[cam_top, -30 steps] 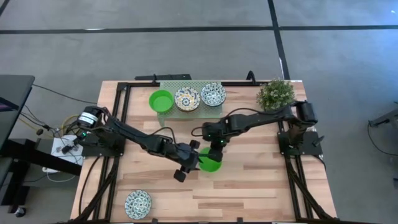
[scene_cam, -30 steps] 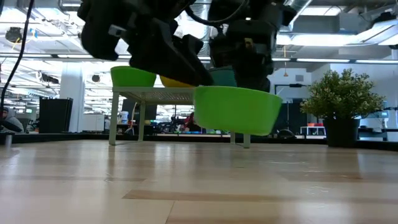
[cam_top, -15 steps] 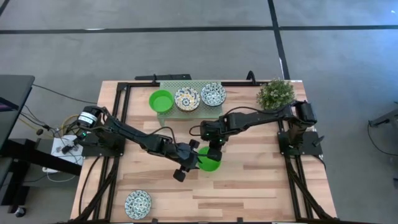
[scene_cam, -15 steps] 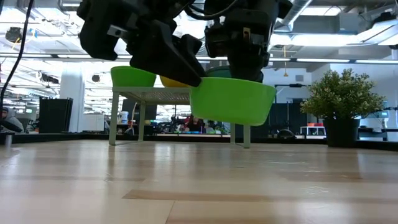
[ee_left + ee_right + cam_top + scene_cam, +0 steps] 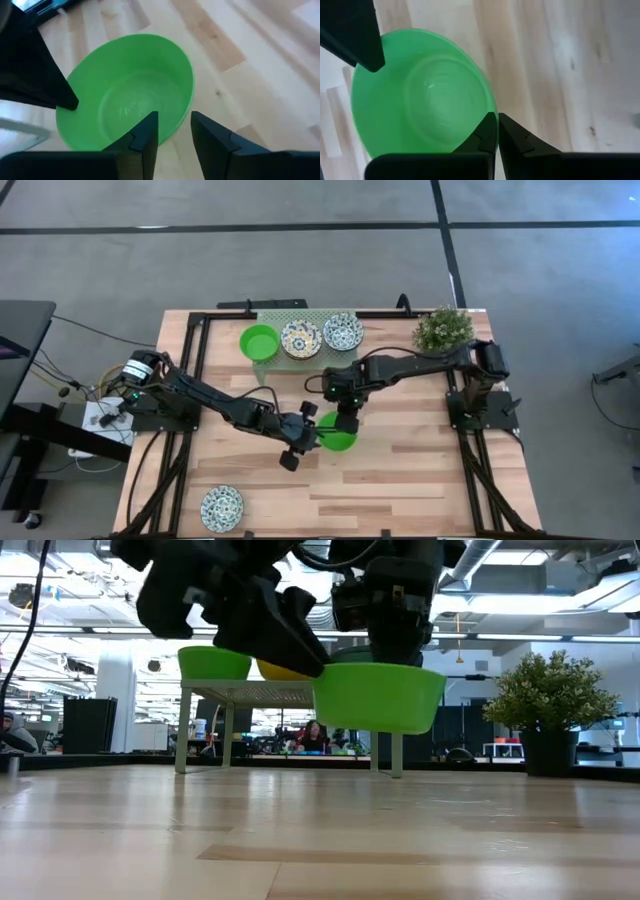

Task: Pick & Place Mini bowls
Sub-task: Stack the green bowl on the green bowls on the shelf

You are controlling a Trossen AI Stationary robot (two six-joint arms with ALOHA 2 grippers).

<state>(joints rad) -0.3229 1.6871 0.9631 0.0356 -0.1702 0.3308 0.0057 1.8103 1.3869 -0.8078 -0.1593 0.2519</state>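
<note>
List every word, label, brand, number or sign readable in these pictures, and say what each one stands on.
None can be read.
Green bowl, held above the table: plain, no print.
Patterned bowls on the rack: floral decoration only, no lettering.
Robot arms and hands: no legible marking shows.
Room behind the table in the low view: any signs there are too small and blurred to read.

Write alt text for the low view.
A plain green bowl hangs above the wooden table, gripped at its rim by one of two dark pincers from above. Behind stand a rack holding another green bowl, and a potted plant.
</note>
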